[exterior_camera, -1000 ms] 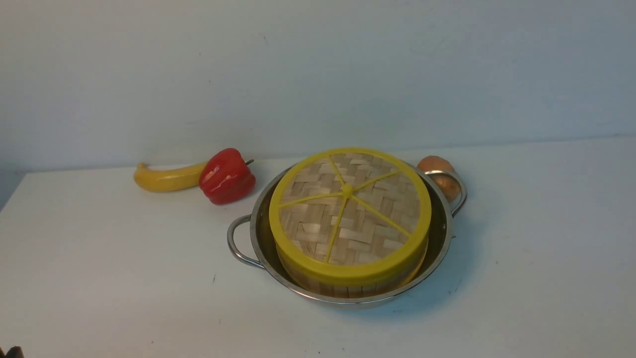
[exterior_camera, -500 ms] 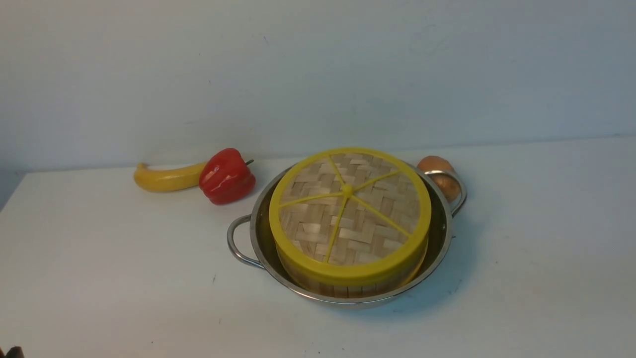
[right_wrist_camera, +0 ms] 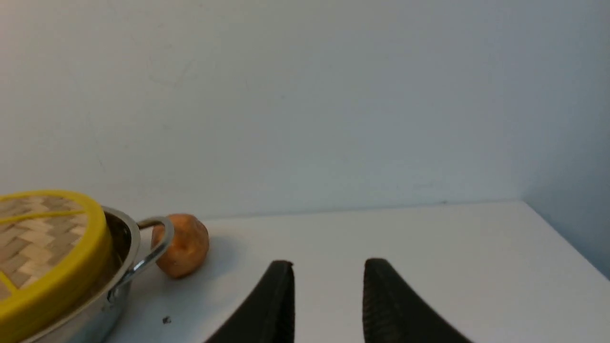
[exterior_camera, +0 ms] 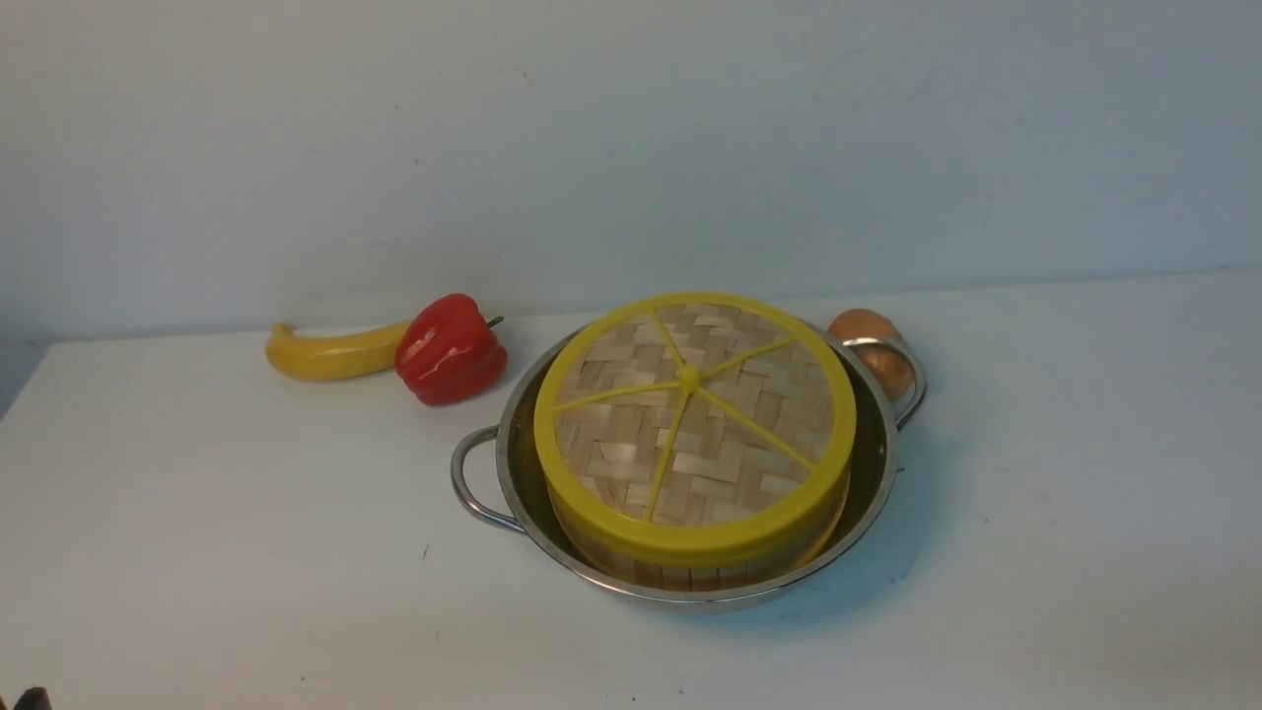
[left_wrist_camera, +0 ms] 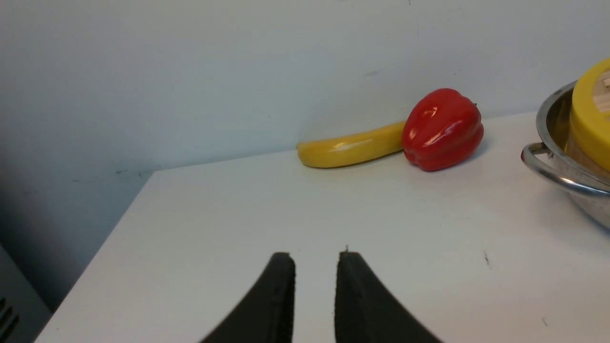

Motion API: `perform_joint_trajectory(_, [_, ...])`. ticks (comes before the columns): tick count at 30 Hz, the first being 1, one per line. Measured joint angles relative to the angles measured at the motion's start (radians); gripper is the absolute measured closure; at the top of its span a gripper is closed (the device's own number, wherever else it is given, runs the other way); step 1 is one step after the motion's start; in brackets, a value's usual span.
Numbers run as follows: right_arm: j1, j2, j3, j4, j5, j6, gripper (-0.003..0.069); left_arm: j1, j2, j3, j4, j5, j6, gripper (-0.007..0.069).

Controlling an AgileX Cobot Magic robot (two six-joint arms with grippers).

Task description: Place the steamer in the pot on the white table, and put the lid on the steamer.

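The steel pot (exterior_camera: 874,463) stands mid-table on the white table (exterior_camera: 197,513). Inside it sits the bamboo steamer (exterior_camera: 690,574), with only its lower wall showing under the lid (exterior_camera: 693,419). That woven, yellow-rimmed lid lies flat on top of the steamer. In the left wrist view my left gripper (left_wrist_camera: 316,257) hovers over bare table, well left of the pot (left_wrist_camera: 562,157), open and empty. My right gripper (right_wrist_camera: 329,264) is open too, over bare table to the right of the pot (right_wrist_camera: 119,267) and lid (right_wrist_camera: 43,247), holding nothing.
A yellow banana (exterior_camera: 330,352) and a red pepper (exterior_camera: 449,348) lie at the back left near the wall. A brown round vegetable (exterior_camera: 866,327) sits behind the pot's right handle. The table's left edge (left_wrist_camera: 119,214) and right edge (right_wrist_camera: 562,238) are near the grippers.
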Motion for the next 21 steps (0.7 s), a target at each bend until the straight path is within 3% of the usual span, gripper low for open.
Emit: perform_joint_trajectory(21, [0.000,-0.001,0.001,0.004,0.011,-0.004,0.0420,0.000,0.000,0.000,0.000,0.003,0.000,0.0488])
